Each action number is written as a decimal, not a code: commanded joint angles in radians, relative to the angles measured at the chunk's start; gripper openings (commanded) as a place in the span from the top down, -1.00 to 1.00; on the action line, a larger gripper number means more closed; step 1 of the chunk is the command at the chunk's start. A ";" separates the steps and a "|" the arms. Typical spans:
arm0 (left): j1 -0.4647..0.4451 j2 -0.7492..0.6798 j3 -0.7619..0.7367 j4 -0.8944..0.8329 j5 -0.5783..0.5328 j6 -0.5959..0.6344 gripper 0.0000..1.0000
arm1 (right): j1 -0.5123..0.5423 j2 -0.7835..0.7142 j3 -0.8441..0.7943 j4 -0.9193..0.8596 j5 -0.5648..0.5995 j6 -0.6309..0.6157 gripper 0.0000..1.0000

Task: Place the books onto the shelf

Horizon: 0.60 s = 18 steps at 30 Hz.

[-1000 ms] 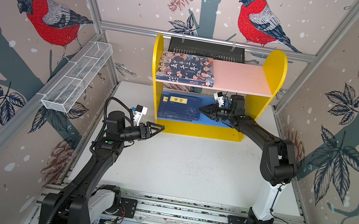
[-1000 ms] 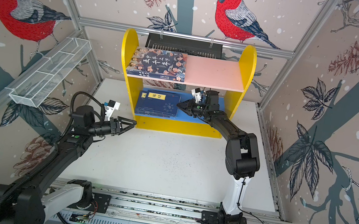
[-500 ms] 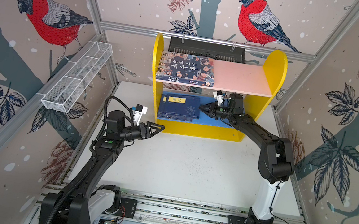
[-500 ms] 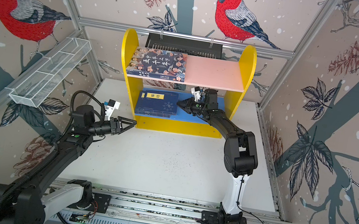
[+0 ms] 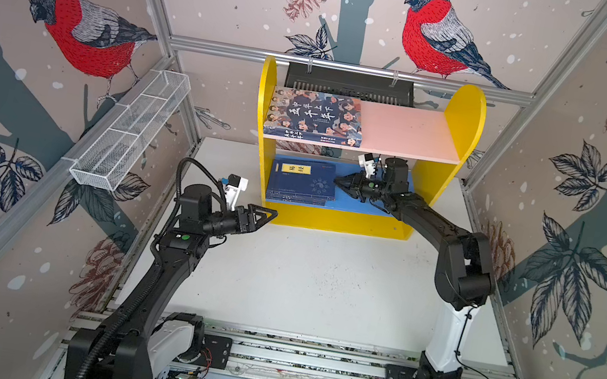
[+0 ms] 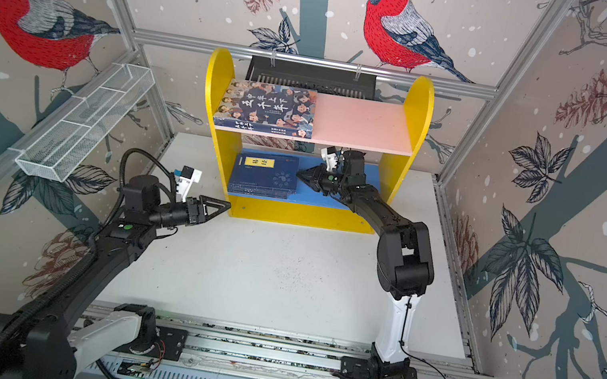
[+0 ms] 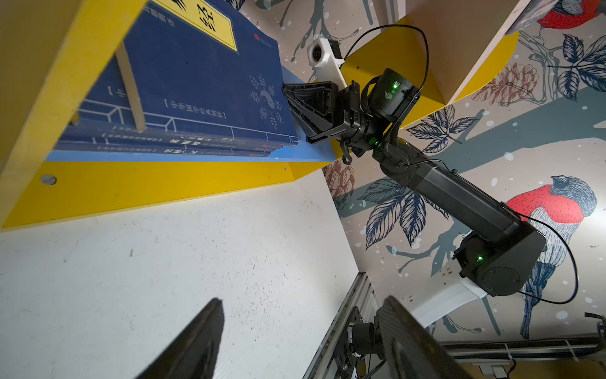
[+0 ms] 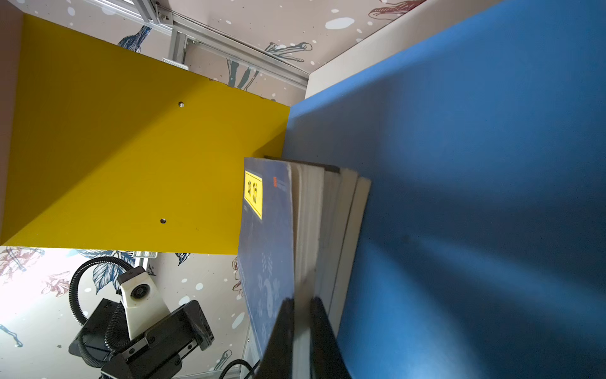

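Now right gripper (image 5: 338,182) jaws tighter on navy book (image 5: 301,182).

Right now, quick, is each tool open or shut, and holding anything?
Left tool: open, empty.
Right tool: shut, tips against the navy books, gripping one of them.

The left arm (image 5: 159,279) is bent at the elbow, its left claw (image 5: 274,214) level and pointing inward, fingers spread wide. The right arm (image 5: 427,221) reaches forward and inward, its right claw (image 5: 337,181) pinched nearly together.
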 commanded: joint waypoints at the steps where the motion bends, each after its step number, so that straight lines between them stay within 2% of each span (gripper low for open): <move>1: 0.000 -0.004 0.010 -0.010 -0.016 0.032 -0.52 | 0.008 0.002 0.006 0.045 0.019 0.011 0.77; 18: -0.003 -0.006 0.030 -0.066 -0.078 0.096 -0.51 | 0.032 -0.002 -0.002 0.093 0.048 0.061 0.78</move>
